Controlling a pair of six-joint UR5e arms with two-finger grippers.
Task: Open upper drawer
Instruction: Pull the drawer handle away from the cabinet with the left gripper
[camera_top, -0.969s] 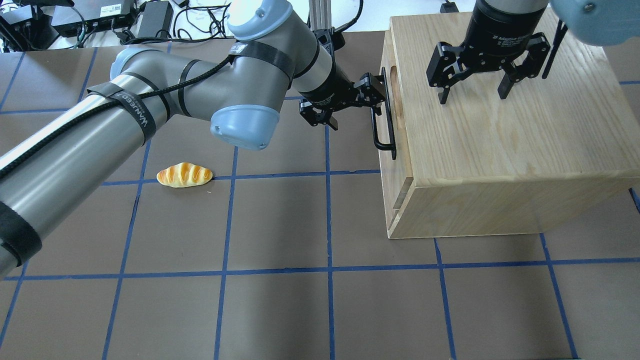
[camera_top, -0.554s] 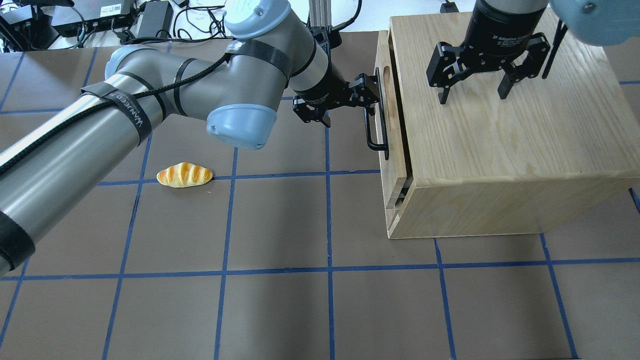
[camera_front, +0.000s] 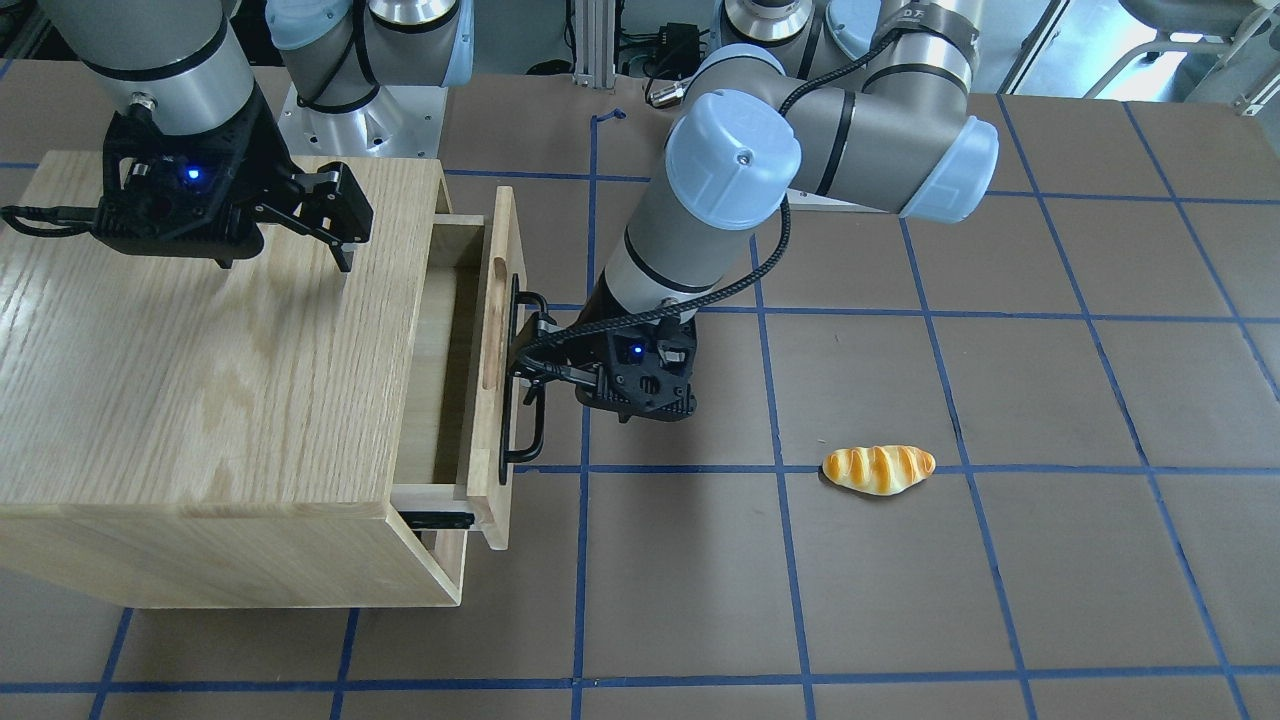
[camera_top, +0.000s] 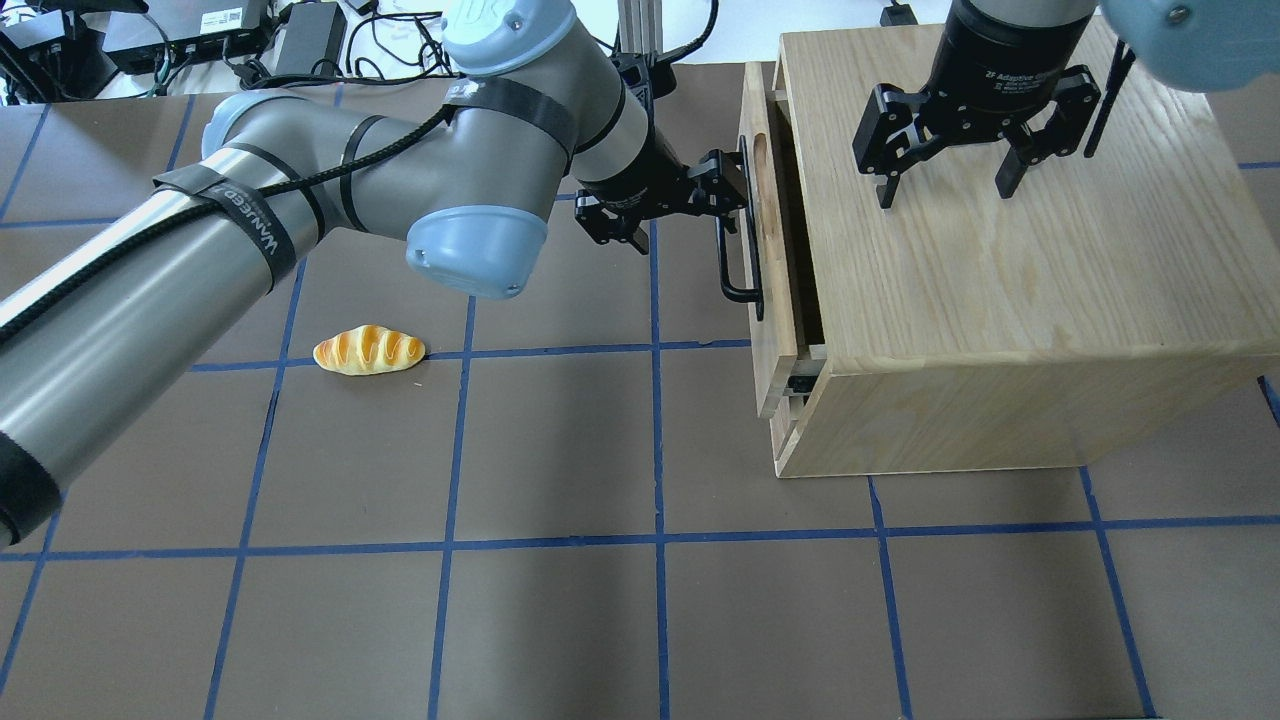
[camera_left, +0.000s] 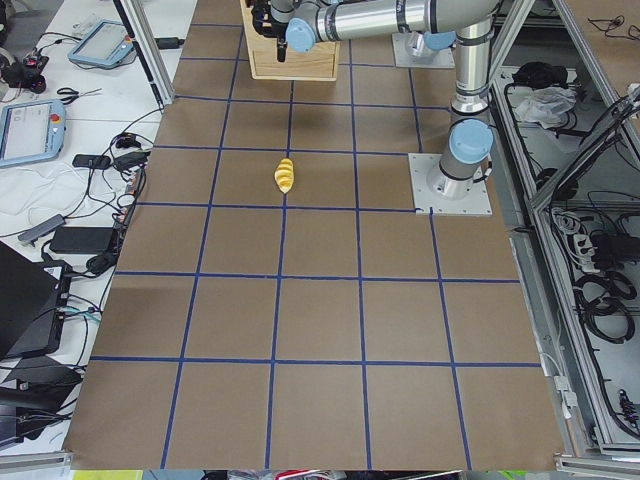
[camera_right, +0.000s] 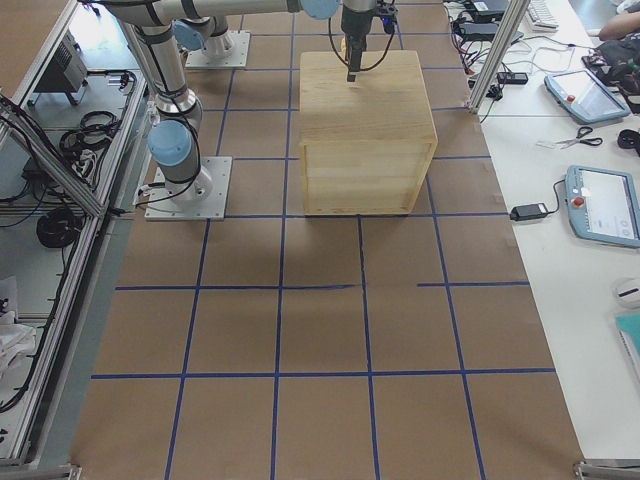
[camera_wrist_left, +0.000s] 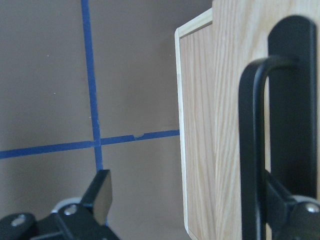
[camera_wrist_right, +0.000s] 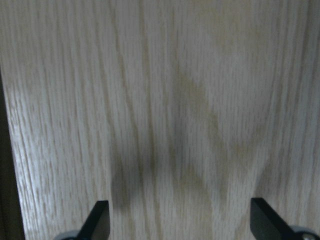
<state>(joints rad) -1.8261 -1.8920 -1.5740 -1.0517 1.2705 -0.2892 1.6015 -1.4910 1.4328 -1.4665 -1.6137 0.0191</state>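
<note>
The left tool (camera_wrist_left: 192, 185) is open, its two fingers set wide apart; in the left wrist view one finger (camera_wrist_left: 101, 192) sits at the lower left over bare table, and the other, at the lower right, is tucked between the black bar handle (camera_wrist_left: 250, 150) and the wooden front, touching the bar. The handle belongs to the upper drawer (camera_top: 775, 340), which stands partly out of a light-wood cabinet (camera_top: 1000, 300). In the overhead view the drawer front lies just right of center in the upper half of the frame, with a dark gap between it and the cabinet body. The right tool (camera_top: 947, 190) is also open and grips nothing. It is at the upper right of the overhead view, fingers pointing down at the cabinet top; whether they touch the wood cannot be told. A small golden bread roll (camera_top: 370, 350) lies at the left of that frame, well apart from the cabinet. Everything rests on a brown table (camera_top: 560, 450) crossed by a grid of blue tape lines.
</note>
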